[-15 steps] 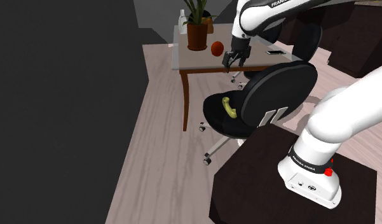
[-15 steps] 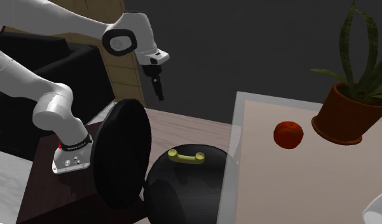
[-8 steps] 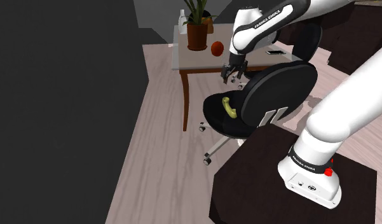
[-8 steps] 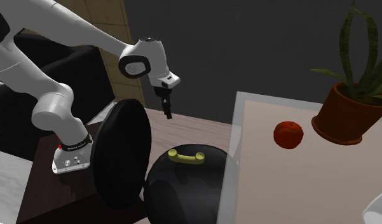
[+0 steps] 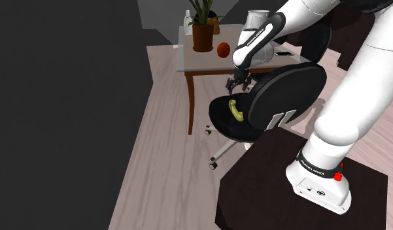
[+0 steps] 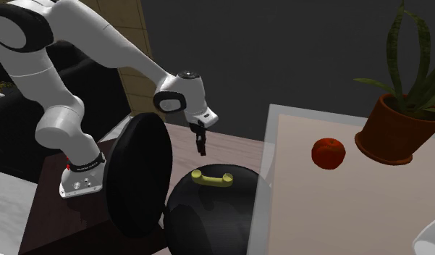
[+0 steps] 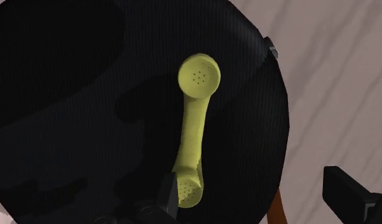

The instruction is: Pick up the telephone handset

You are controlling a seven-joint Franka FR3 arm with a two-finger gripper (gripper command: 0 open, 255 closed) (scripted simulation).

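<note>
Nearest me in the shoulder view is the dark stand (image 5: 254, 183) with the arm's base sitting on top. From there the arm arcs away over the black chair's backrest (image 5: 286, 91), so it reaches the seat from above rather than through the back. The yellow-green handset (image 5: 235, 111) lies flat on the black seat (image 5: 221, 124), close in front of the backrest, and I judge a straight-down approach the only clean one. The gripper (image 6: 202, 150) hangs over the handset, clear of it and pointing down. Looking along the hand, the fingers (image 7: 348, 194) are spread wide and grip nothing. The handset's near end sits just inside one finger while its shaft runs away from the gap. I judge the hand off-centre: it needs to slide toward the slim middle of the handset before dropping. Beyond the chair stands the table (image 5: 195, 62), carrying a round red fruit (image 5: 223, 49) and, farther back, a potted plant (image 5: 203, 32), both well apart from the work.
</note>
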